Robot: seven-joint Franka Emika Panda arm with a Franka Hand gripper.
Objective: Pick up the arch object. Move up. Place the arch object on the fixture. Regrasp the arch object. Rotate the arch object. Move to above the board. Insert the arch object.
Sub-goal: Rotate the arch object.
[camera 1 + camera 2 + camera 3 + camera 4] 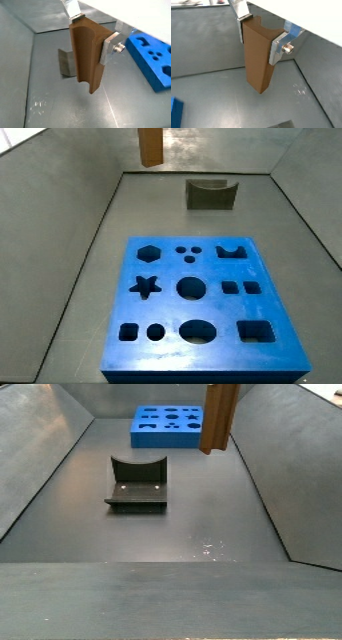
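Hanging high above the grey floor (pixel 174 534), the gripper (pixel 92 30) clamps the arch object (pixel 87 55) upright between its silver fingers (pixel 109 47), well clear of everything. Below, the fixture (pixel 138 483) stands alone near the enclosure's middle, and the board (pixel 198 303) lies apart from it. Nothing blocks the space between them.

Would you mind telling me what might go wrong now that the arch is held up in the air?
1. The tool grips the arch only near its top end, with most of its length hanging below the fingers; it may swing or slip.
2. The fixture has a wide curved dip; a tilted arch may miss it or topple.
3. The board lies nearby, so a dropped arch could land on it.
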